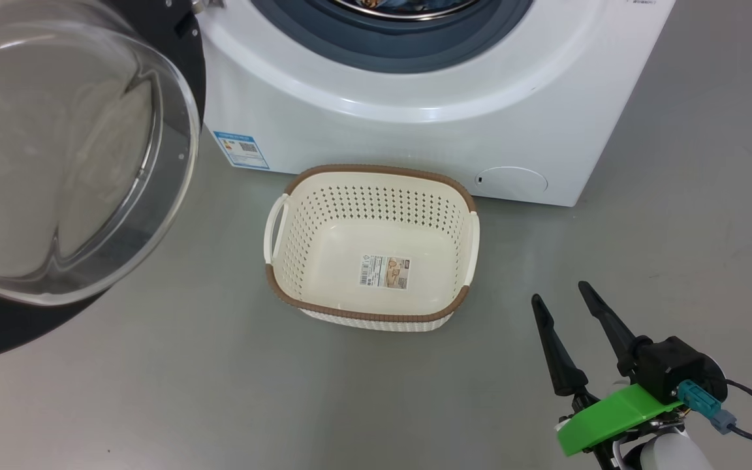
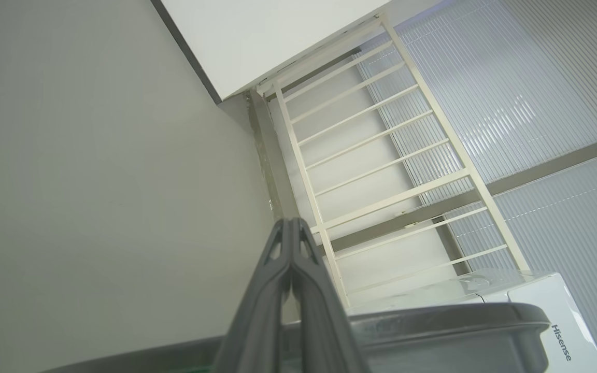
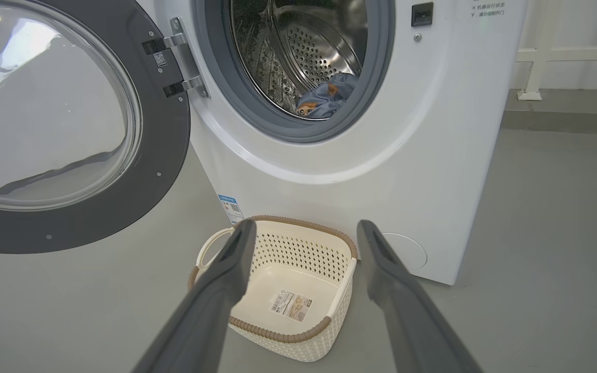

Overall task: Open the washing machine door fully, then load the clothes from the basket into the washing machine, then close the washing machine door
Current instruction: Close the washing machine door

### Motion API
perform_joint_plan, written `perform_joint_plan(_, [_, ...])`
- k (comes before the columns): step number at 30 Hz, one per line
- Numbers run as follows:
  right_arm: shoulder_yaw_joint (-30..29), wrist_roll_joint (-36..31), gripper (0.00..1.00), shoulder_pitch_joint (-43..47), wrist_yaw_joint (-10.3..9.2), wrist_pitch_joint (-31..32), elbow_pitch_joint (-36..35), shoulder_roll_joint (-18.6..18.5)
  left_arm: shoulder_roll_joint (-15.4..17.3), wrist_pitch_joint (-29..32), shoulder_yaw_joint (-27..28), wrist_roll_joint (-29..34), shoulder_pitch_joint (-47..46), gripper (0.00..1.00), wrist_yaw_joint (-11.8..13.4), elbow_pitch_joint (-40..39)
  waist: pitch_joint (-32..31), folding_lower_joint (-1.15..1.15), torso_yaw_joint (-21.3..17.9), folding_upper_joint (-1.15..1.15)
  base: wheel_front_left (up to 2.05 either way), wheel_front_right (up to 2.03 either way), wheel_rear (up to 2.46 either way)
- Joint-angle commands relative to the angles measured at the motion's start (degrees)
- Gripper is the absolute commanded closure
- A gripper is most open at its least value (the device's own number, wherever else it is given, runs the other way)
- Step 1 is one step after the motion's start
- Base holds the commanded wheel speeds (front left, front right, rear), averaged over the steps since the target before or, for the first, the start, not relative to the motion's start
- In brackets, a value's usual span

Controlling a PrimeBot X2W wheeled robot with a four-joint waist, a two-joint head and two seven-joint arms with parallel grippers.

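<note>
I see the clothes (image 3: pixel 324 103) in the washing machine (image 3: pixel 433 155), top centre; basket (image 1: pixel 376 171) mid-frame (sticker (image 1: pixel 384 271) showing). Right gripper (image 1: pixel 560 292) fingers apart, left gripper (image 2: pixel 290 224) pinched together.

We see a smooth grey floor (image 1: pixel 154 405). On it stands the white washing machine (image 1: pixel 376 140), and just before its front the cream basket (image 1: pixel 376 209) sits upright.

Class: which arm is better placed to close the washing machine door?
Probably left: the glossy black round glass-windowed door stands open on that side; the right fingers sit across the cream perforated basket from it.
</note>
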Motion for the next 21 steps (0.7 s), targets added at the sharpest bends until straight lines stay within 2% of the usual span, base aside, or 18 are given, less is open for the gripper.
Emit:
perform_joint_plan(1, [1.3, -0.5, 0.0, -1.5, 0.35, 0.2, -1.6, 0.2, 4.2, 0.5, 0.9, -0.2, -1.1, 1.0, -0.1, -1.1, 0.3, 0.0, -0.2, 0.0, 0.0, 0.0, 0.0])
perform_joint_plan(21, [1.7, 0.9, 0.0, -2.0, 0.35, 0.5, -0.2, 0.0, 2.4, 10.8, 0.4, -4.0, 0.8, 1.0, 2.6, -2.4, 0.1, 0.0, 0.0, 0.0, 0.0, 0.0, 0.0])
